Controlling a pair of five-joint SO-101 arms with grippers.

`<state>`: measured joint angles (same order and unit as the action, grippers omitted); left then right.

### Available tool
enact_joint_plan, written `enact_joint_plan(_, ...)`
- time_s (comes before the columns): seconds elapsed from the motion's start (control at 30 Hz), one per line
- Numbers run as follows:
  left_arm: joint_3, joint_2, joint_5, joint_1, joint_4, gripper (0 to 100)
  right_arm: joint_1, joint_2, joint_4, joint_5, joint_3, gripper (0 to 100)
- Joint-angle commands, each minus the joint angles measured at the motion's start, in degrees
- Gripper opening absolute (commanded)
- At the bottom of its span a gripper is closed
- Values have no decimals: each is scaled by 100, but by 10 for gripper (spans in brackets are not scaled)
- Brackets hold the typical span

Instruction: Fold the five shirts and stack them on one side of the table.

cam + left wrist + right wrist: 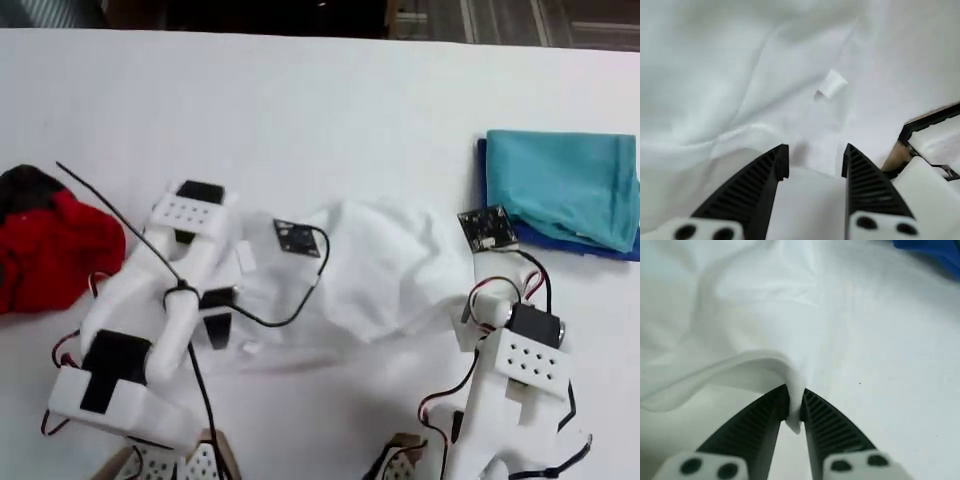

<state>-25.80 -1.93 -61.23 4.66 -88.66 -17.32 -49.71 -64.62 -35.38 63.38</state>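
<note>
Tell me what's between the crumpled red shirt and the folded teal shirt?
The high view shows a rumpled white shirt lying there, with the left arm over the end nearer the crumpled red shirt.

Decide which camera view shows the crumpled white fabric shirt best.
The high view: nearly all of the crumpled white fabric shirt shows at once. The left wrist view gives close folds and a small white tag ahead of the open left end effector. The right wrist view gives one edge pinched in the right end effector.
</note>
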Motion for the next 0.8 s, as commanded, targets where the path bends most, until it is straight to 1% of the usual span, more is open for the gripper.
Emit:
enact_joint_plan(0.0,4,-158,-62,-123,132,199,-22,-145,84,-26,-18,20)
enact_joint_plan(0.1,48,-580,-229,-334,281,196,-22,-145,84,-26,-18,20)
enact_joint_plan(0.3,57,-905,-281,-369,448,192,-22,-145,84,-26,-18,20)
enact_joint_plan(0.37,66,-897,-290,-369,457,150,-22,-145,84,-26,-26,20)
enact_joint_plan(0.5,268,-905,-273,-360,413,21,-22,-145,84,-26,-26,20)
enact_joint_plan(0.63,303,-897,-273,-360,404,25,-13,-145,84,-26,-26,20)
enact_joint_plan(0.77,303,-897,-290,-334,176,26,-13,-145,84,-18,-26,20)
